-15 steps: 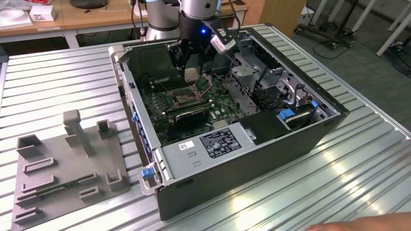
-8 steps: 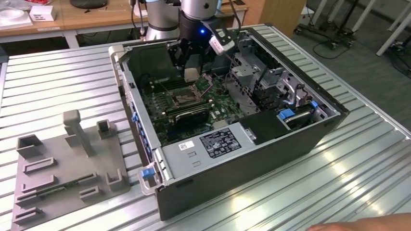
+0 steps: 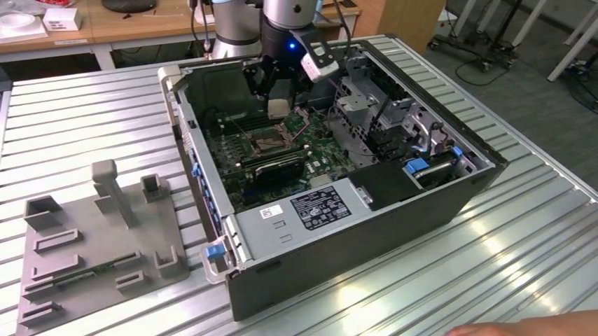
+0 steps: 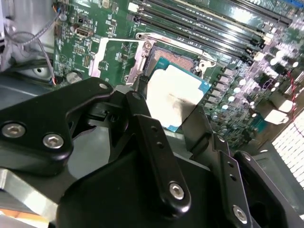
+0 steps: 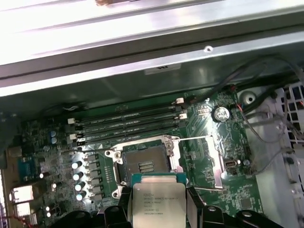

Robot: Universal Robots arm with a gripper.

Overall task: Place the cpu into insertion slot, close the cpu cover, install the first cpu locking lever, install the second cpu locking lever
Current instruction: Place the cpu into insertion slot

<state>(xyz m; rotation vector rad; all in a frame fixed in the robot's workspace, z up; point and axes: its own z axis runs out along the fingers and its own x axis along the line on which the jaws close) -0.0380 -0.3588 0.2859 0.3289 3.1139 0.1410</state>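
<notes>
Silvery-grey metal forms the top of the one cpu (image 5: 158, 202), which is gripped at two opposite edges by the black fingers (image 5: 194, 206) of the single claw (image 5: 158, 205). The claw is thus clenched on the chip. In both wrist views the metal top with its printing is turned toward the camera and the underside toward the green board (image 5: 237, 142). Since the chip is square, no long axis can be given. In the first wrist view its edges are seen to be turned slightly from the edges of the one insertion slot (image 5: 145, 164). The cpu (image 4: 173, 95) is held above the board, just beside the insertion slot (image 4: 178, 59) and partly over its near rim, and it is not seated. The dark contact field of the slot is left uncovered. One cpu cover (image 4: 97, 59), a thin silver frame, is swung open to the side of the slot, and green board is seen through its cut-out. Four long dark memory slots (image 5: 128, 121) can be counted beyond the socket. In the exterior view the claw (image 3: 279, 105) with the pale cpu (image 3: 279, 108) is placed inside the one open computer case (image 3: 374, 231), above the insertion slot (image 3: 271, 143). The case is laid on a ribbed metal tabletop (image 3: 486, 280). One grey fixture tray (image 3: 103, 245) is set at the exterior view's left, apart from the case, and part of a hand (image 3: 533, 325) is seen at the lower edge.
</notes>
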